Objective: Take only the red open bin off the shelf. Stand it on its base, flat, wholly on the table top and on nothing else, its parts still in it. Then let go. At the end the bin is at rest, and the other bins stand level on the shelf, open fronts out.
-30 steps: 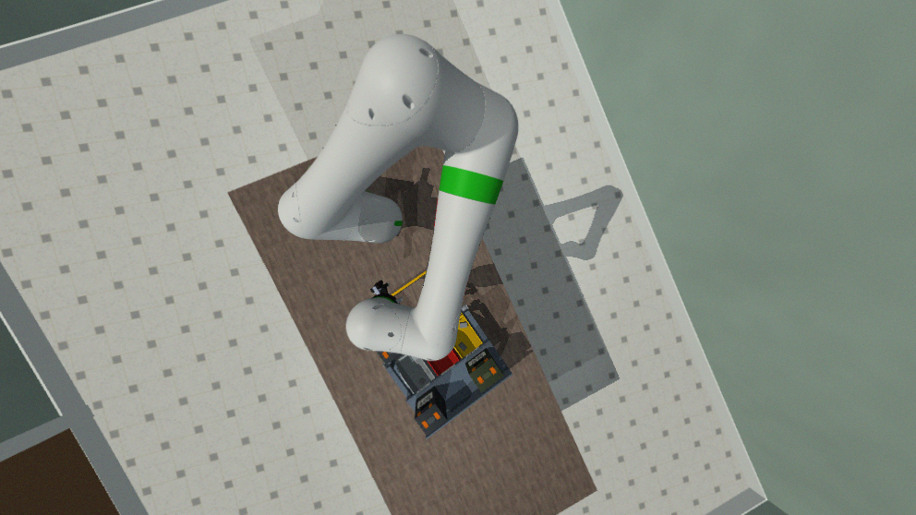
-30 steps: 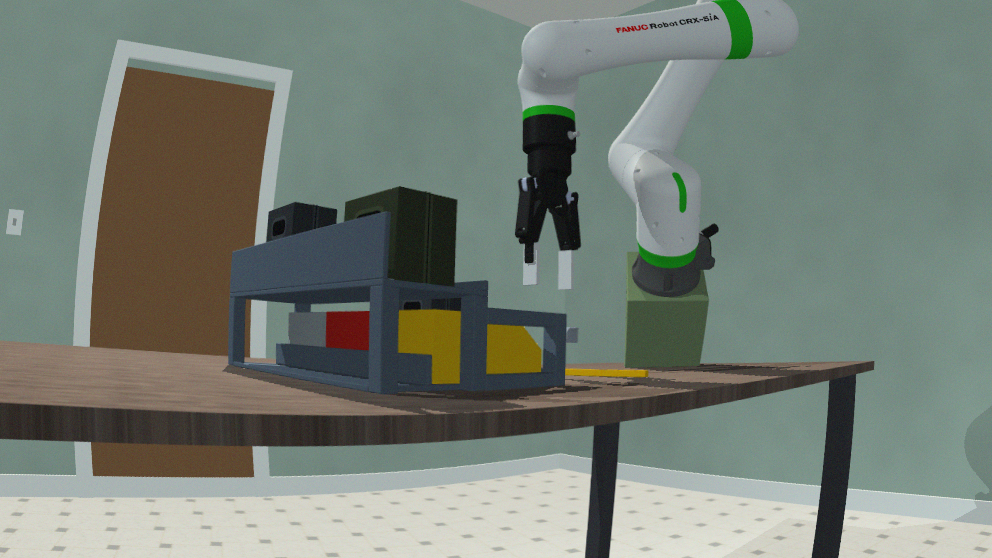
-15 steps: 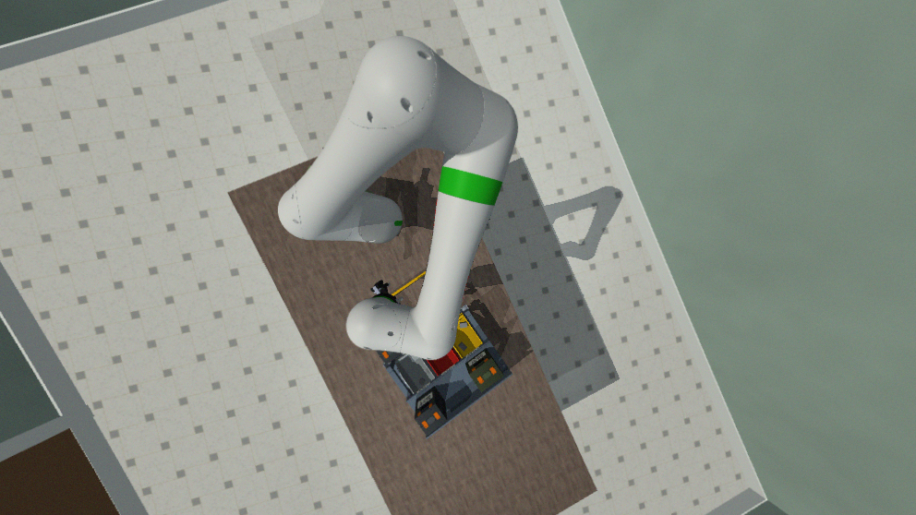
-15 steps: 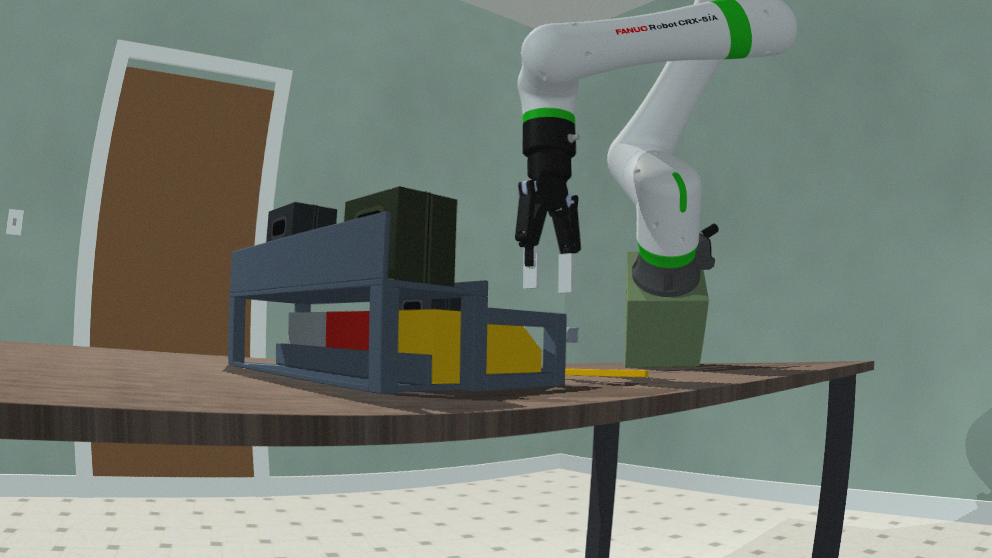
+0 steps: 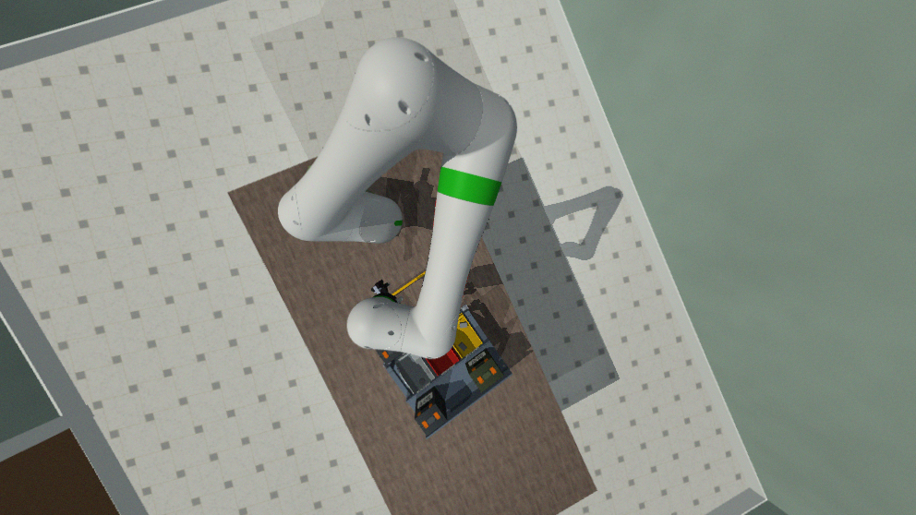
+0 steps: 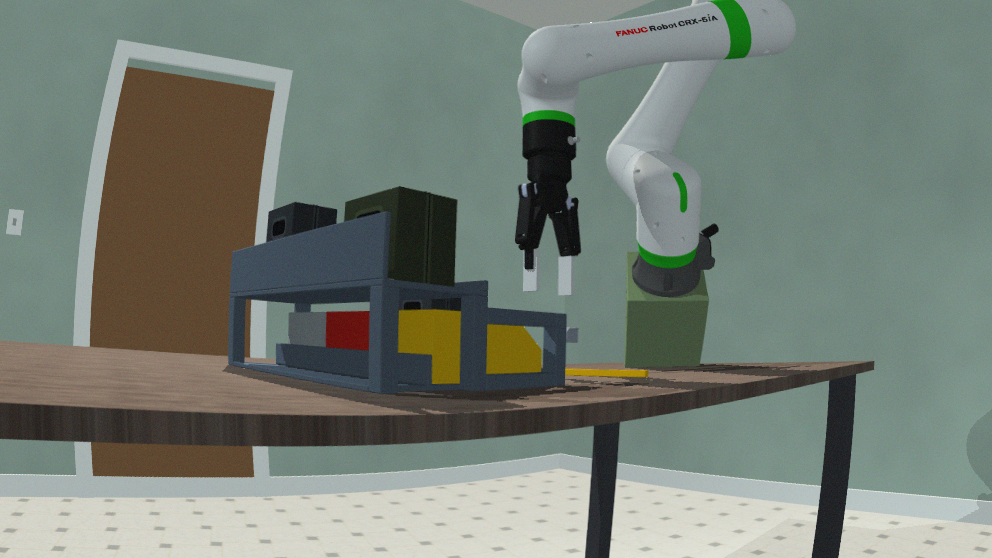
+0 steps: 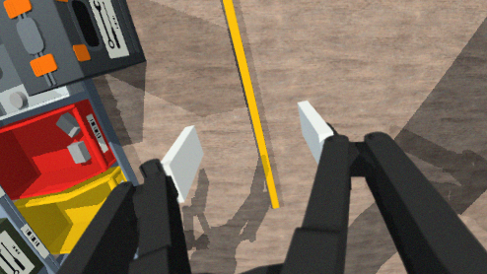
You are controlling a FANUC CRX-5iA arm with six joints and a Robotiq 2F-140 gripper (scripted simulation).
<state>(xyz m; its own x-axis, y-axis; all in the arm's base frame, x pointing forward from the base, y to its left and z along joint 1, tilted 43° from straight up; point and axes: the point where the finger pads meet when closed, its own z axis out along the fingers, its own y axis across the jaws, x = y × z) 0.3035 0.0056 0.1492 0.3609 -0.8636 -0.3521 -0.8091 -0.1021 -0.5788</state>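
The red open bin sits on the lower level of the blue-grey shelf, with small grey parts inside it. A yellow bin stands next to it on one side and a grey bin on the other. My gripper is open and empty. It points down over the bare table, just in front of the bins' open fronts. The arm hides it in the top view.
A dark green case and a black case stand on the shelf's top level. A thin yellow strip lies on the table under the gripper. The robot's green pedestal stands behind.
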